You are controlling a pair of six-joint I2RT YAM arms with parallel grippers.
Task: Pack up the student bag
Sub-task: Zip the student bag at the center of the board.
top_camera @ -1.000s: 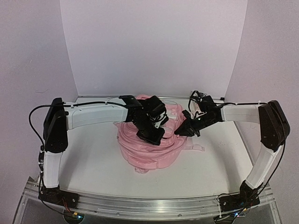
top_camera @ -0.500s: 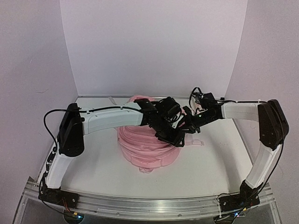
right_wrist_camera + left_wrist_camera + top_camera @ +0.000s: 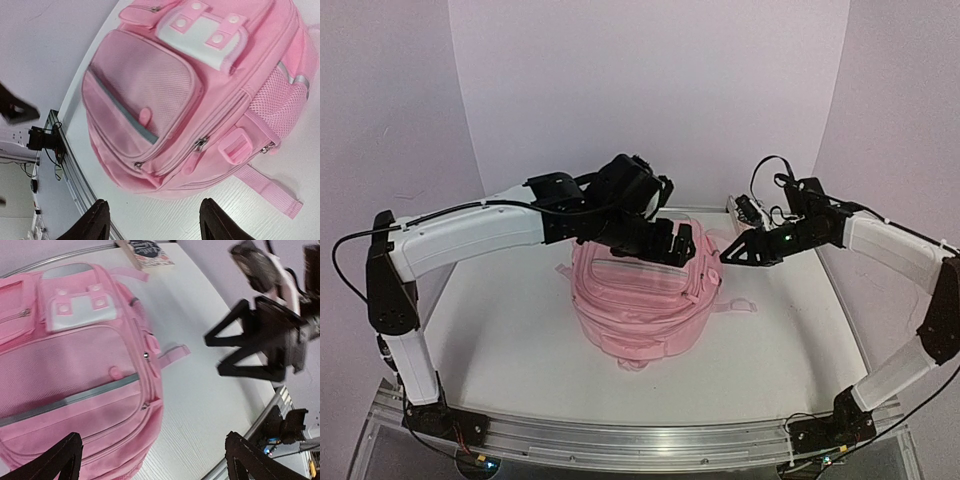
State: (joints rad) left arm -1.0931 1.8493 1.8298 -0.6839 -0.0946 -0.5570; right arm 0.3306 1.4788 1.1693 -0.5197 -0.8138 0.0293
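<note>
The left fingers (image 3: 60, 460) stand spread wide with nothing between them, hovering above the student bag (image 3: 75, 365). The right fingers (image 3: 97, 222) are parted too and hold nothing, raised just off the side of the bag nearest them. The bag lies flat on the white table (image 3: 200, 390), front pockets up, with a strap trailing out toward the right fingers. Beyond the left fingers, past the bag's top, a thin book (image 3: 147, 250) lies near the table's edge.
</note>
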